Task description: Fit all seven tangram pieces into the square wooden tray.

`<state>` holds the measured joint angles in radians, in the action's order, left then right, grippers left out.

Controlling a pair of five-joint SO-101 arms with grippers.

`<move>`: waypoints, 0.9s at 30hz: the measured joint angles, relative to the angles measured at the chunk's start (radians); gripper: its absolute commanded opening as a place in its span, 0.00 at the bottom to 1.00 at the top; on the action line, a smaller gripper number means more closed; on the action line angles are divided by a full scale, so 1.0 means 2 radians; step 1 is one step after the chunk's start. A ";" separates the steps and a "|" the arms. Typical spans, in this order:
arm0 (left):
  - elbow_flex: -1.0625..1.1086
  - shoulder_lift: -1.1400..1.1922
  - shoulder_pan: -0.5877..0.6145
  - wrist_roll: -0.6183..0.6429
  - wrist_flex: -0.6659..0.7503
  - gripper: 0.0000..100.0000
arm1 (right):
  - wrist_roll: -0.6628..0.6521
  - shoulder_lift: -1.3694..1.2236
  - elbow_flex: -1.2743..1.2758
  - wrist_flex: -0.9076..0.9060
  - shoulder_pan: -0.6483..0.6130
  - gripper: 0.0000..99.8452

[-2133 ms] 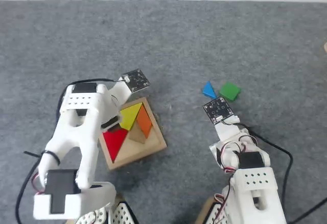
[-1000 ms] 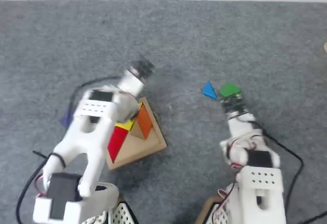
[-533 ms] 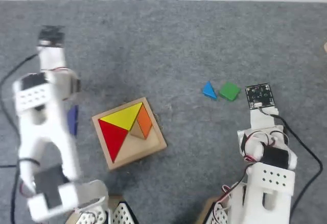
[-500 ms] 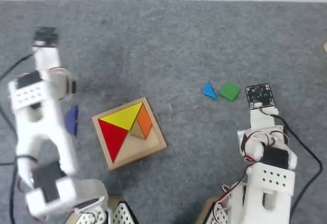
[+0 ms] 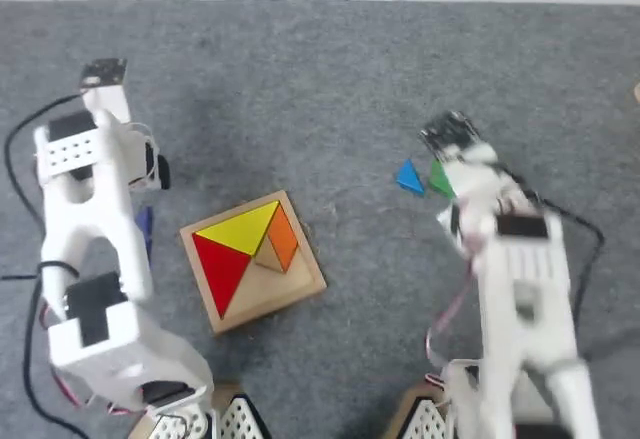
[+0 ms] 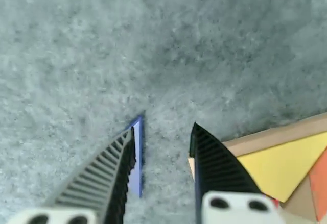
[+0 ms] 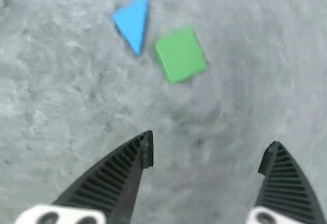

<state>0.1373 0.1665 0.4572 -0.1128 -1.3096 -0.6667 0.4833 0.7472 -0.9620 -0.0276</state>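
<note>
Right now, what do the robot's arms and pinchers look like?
The left arm and right arm are chunky white plastic with black motors and thin black cables. The left gripper and right gripper each have two black, pointed, ribbed fingers on white bases.

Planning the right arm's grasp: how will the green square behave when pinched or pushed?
Probably rigid: the green square keeps crisp straight edges. Lying flat, it shouldn't roll or tip, but its low sides likely give the right gripper little to pinch. The fuzzy grey mat probably resists sliding; a push could drive it into the blue triangle beside it.
</note>
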 measured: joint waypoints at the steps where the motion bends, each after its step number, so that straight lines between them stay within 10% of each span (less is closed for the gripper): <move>1: 0.000 -0.008 -0.002 0.005 0.000 0.17 | -0.021 -0.048 -0.038 0.000 -0.001 0.34; 12: -0.012 -0.019 0.041 -0.010 0.000 0.17 | -0.127 -0.446 -0.337 -0.024 -0.006 0.34; 27: -0.041 -0.019 0.088 -0.039 0.001 0.17 | -0.143 -0.507 -0.414 -0.043 -0.018 0.16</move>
<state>0.0545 0.1281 0.6337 -0.1910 -1.3080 -0.9536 -0.5309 -0.0813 -1.0480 -0.0644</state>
